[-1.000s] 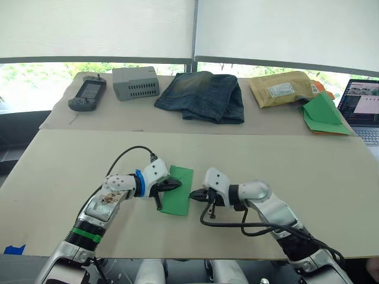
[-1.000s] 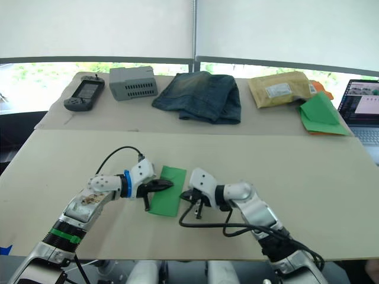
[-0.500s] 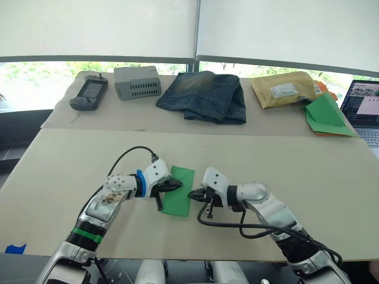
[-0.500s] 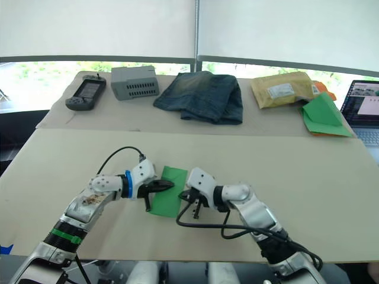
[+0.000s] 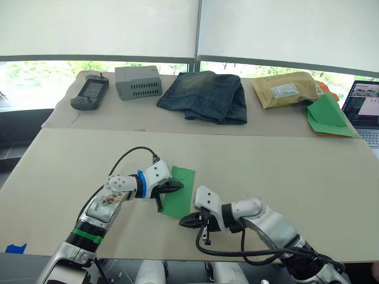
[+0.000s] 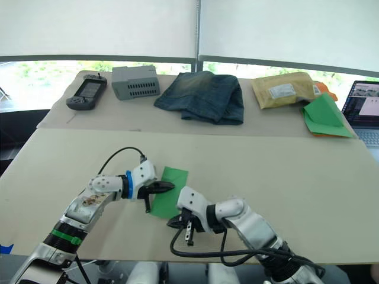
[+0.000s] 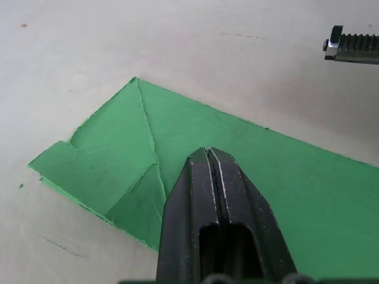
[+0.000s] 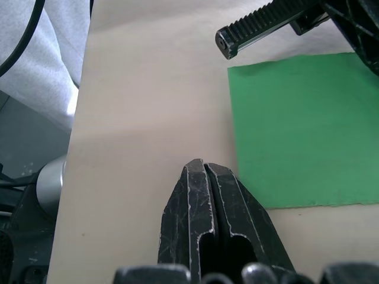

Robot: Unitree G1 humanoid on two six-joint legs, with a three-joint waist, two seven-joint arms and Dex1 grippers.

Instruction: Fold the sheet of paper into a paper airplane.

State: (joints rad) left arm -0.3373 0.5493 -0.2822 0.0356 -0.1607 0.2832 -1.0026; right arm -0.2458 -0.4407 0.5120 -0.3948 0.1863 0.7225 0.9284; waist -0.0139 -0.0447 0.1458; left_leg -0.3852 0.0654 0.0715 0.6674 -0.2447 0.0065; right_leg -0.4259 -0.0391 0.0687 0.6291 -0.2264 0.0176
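Now, paper: the sheet of paper [image 5: 178, 191], bright green, lies flat on the bench [image 5: 296, 171], folded to a narrow strip w/ diagonal creases and a folded corner flap seen in left wrist view [image 7: 195, 148].
Paper spot: near front-centre of bench, between the two hands.
Left hand: the left hand [image 5: 176, 186] has fingers pressed together, nothing gripped between them; tips sit over the paper's left part, pointing across it. Contact w/ paper: can't tell.
Right hand: the right hand [image 5: 185, 221] is closed too, fingers together, holding nothing; sits on bare bench just beside the paper's near edge, off the sheet. Right wrist view shows its tips [image 8: 204, 177] short of the green edge.
Back row, left to right: handheld controller [image 5: 89, 93], grey box [image 5: 138, 82], folded jeans [image 5: 206, 96], padded yellow mailer [image 5: 285, 90], bigger green paper stack [image 5: 327, 114] w/ orange edges, laptop [image 5: 366, 109] at right edge.
Back row spot: on a separate strip of bench surface by the window, well apart from the paper.
Cables: black cable loops at each wrist, left [image 5: 127, 157] and right [image 5: 225, 251].
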